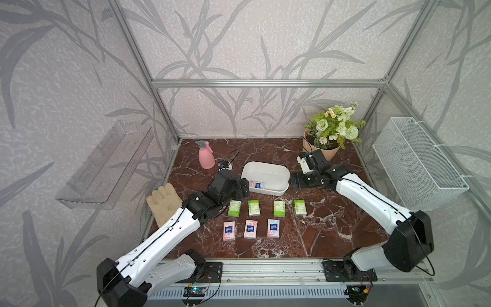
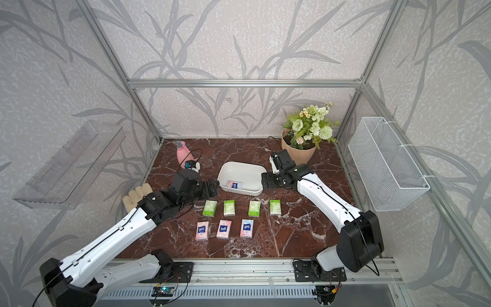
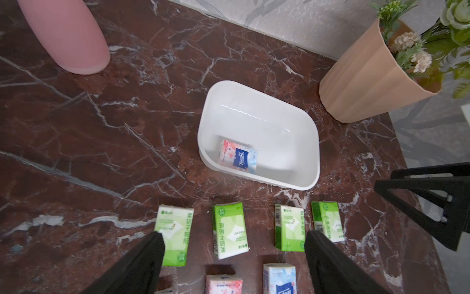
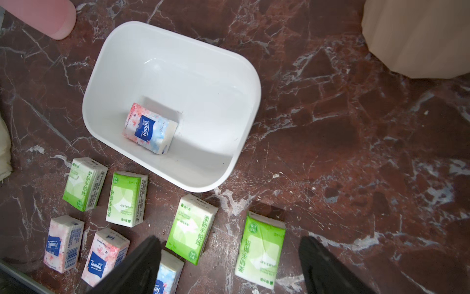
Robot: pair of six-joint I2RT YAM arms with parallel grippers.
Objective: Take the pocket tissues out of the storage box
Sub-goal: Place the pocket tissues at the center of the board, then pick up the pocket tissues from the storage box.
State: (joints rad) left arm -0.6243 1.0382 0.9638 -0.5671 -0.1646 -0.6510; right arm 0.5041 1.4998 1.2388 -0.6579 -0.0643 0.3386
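The white storage box (image 1: 276,170) (image 2: 245,168) stands mid-table, and one pocket tissues packet (image 1: 258,184) (image 3: 237,156) (image 4: 150,128), pink and pale blue with a dark blue label, lies flat in its near-left corner. In front of the box lie a row of green-and-white packets (image 1: 254,207) and, nearer, a row of pink packets (image 1: 250,229) ending in a pale blue one (image 1: 273,228). My left gripper (image 1: 243,188) (image 3: 234,235) hovers just left of the box, open and empty. On the box's right side my right gripper (image 1: 293,181) (image 4: 229,240) is also open and empty.
A pink spray bottle (image 1: 206,155) stands at the back left. A beige glove (image 1: 163,202) lies at the left edge. A flower pot (image 1: 325,151) is behind the right arm. On the side walls hang a wire basket (image 1: 417,164) and a clear shelf (image 1: 103,164).
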